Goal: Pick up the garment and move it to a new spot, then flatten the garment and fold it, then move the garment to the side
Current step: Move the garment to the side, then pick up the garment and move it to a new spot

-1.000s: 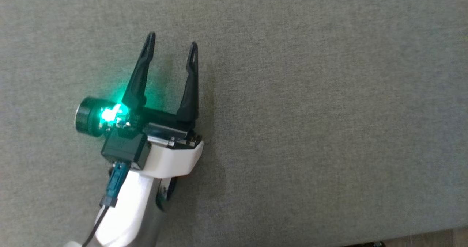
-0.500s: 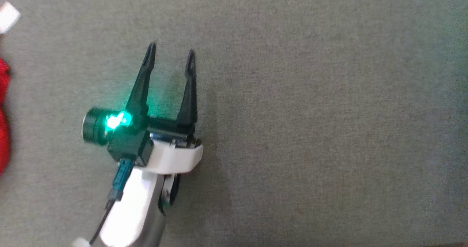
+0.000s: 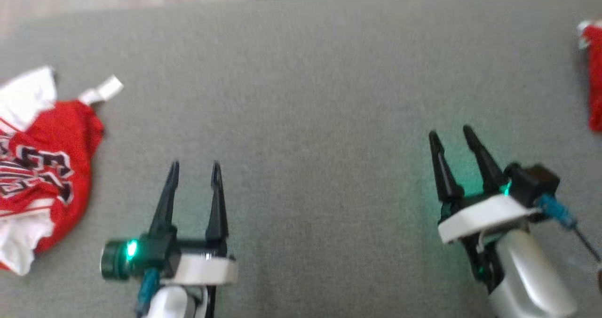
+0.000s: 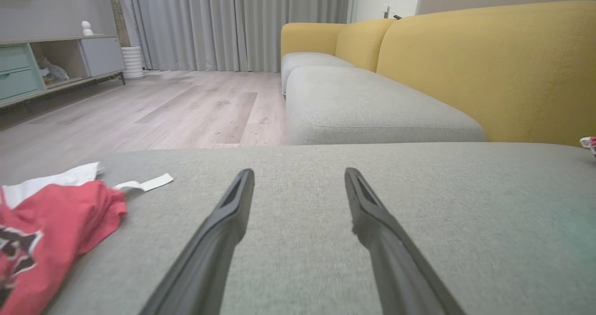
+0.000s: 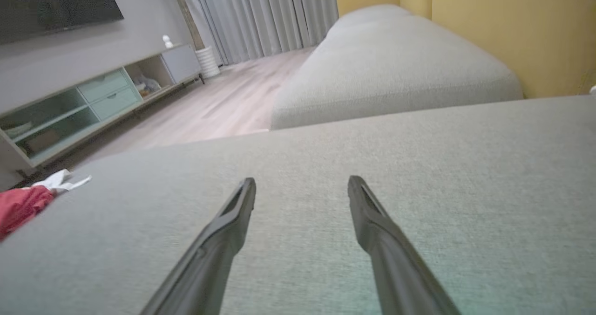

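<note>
Left gripper (image 3: 195,165) and right gripper (image 3: 449,132) over one grey fabric sofa cushion (image 3: 320,97).
Both pairs of fingers (image 3: 165,205) spread, empty; one crumpled red-and-white jersey garment (image 3: 47,162) lies far left, one red cloth (image 3: 595,83) far right.

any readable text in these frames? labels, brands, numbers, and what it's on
red garment: black-and-white block lettering across the front, crumpled and blurred, not readable.
white strip beside it: no print can be made out.
red cloth at the right edge of the head view: no lettering shows.
No other readable text.
</note>
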